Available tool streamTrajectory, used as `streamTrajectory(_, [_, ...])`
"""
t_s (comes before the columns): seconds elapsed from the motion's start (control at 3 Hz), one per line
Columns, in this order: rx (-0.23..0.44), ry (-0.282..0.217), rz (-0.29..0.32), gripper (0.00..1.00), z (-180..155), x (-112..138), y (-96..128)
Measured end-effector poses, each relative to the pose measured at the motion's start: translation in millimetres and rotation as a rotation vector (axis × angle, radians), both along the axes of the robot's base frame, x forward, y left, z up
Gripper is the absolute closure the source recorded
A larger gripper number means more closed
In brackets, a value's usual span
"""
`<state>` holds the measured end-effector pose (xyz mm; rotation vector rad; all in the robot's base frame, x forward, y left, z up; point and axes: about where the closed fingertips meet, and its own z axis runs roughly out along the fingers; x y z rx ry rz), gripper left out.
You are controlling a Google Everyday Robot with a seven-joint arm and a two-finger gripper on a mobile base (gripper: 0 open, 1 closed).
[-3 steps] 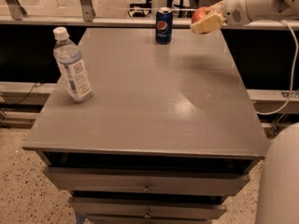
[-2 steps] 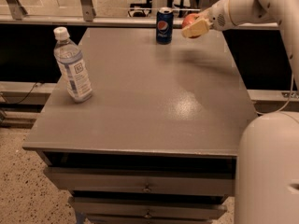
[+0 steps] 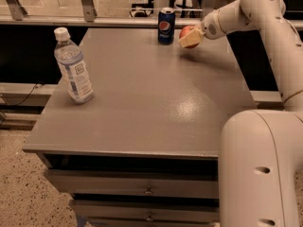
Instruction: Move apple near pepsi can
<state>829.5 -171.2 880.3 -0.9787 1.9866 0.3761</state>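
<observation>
Big gray table [image 3: 142, 98], white arm [image 3: 265, 13] bent down from the right and stretched left along the far edge, water bottle [image 3: 73, 72] upright at the left, soda can [image 3: 166, 26] at the back, gripper [image 3: 191, 38] clamped on the apple [image 3: 186, 31] just right of the soda can.

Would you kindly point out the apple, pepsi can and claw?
apple [image 3: 186, 31]: camera view, red upper side.
pepsi can [image 3: 166, 27]: camera view, logo on front.
claw [image 3: 191, 39]: camera view, between fingertips, gripping apple beside pepsi can.

A grey worktop [image 3: 151, 103] carries a clear water bottle [image 3: 73, 65] standing near its left edge and a pepsi can [image 3: 166, 26] upright at the far edge. Just right of the can, the tool [image 3: 191, 38] grips the apple [image 3: 187, 33] low over the surface.
</observation>
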Motion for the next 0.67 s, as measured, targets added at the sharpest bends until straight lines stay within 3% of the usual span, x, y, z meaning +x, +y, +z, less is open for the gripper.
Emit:
streamTrajectory(0.33, [0.013, 0.03, 0.008, 0.82, -7.3, 3.9, 14.1])
streamTrajectory(0.67, [0.02, 0.061, 0.032, 0.51, -14.2, 4.5, 31.3])
